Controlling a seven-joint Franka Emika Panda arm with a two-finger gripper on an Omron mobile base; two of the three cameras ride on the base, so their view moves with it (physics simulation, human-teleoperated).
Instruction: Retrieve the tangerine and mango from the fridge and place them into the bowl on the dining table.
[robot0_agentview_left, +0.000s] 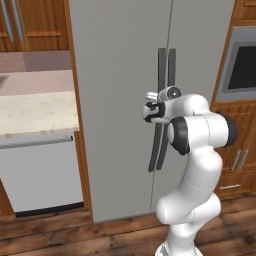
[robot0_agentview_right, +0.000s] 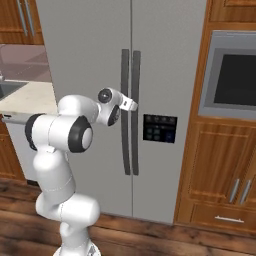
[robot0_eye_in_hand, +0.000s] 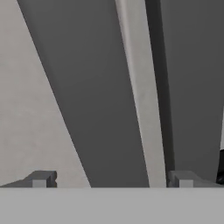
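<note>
On the left we see a beige speckled surface (robot0_agentview_left: 35, 112) over a white appliance (robot0_agentview_left: 42, 172), with wooden cabinets (robot0_agentview_left: 30, 22) above. Next comes the fridge (robot0_agentview_left: 115, 75), tall and light grey, both doors shut, its two long dark vertical handles (robot0_agentview_left: 166, 70) side by side at the door seam. Our hand (robot0_eye_in_hand: 113, 178) is raised right in front of those handles, released, its fingertips (robot0_eye_in_hand: 41, 178) spread wide with the left door's handle (robot0_eye_in_hand: 94, 96) between them and nothing grasped. A dark control panel (robot0_agentview_right: 159, 128) sits on the right door. Further right stands a built-in oven (robot0_agentview_right: 232, 77) in wooden cabinetry.
</note>
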